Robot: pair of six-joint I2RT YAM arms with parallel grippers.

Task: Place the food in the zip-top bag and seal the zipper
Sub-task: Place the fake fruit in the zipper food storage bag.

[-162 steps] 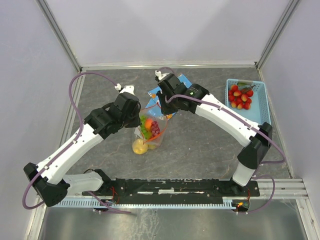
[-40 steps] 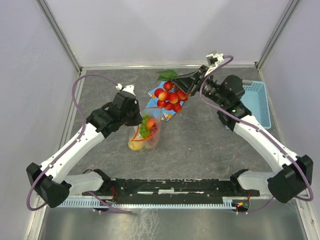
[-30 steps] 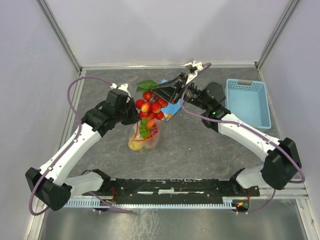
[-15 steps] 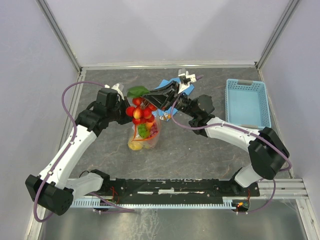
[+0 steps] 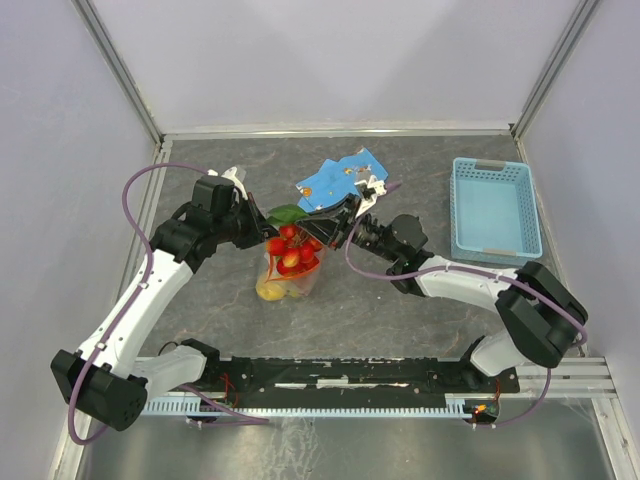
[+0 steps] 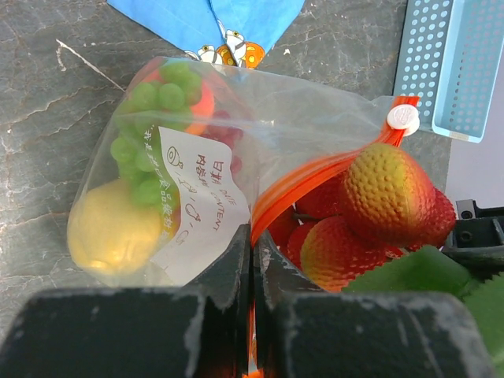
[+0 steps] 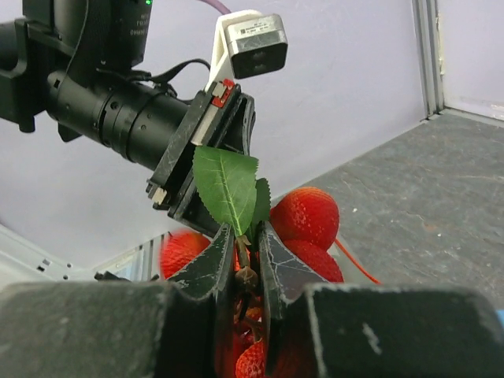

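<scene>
The clear zip-top bag (image 5: 288, 275) stands mid-table holding a yellow lemon (image 6: 114, 236), green grapes (image 6: 153, 102) and an orange. My left gripper (image 5: 252, 225) is shut on the bag's red-orange zipper (image 6: 303, 181) and holds the mouth open. My right gripper (image 5: 318, 225) is shut on the stem of the red strawberries (image 5: 290, 246), whose green leaf (image 7: 228, 185) sticks up between my fingers. The bunch (image 6: 378, 209) hangs at the bag's mouth, partly inside it.
The blue patterned cloth (image 5: 335, 180) lies behind the bag. The light-blue basket (image 5: 495, 205) sits at the right with nothing in it. The enclosure walls stand on both sides and at the back.
My right gripper lifted the strawberry bunch out of the basket, carried it left across the table and lowered it to the bag's mouth. My left gripper kept its hold on the zipper.
</scene>
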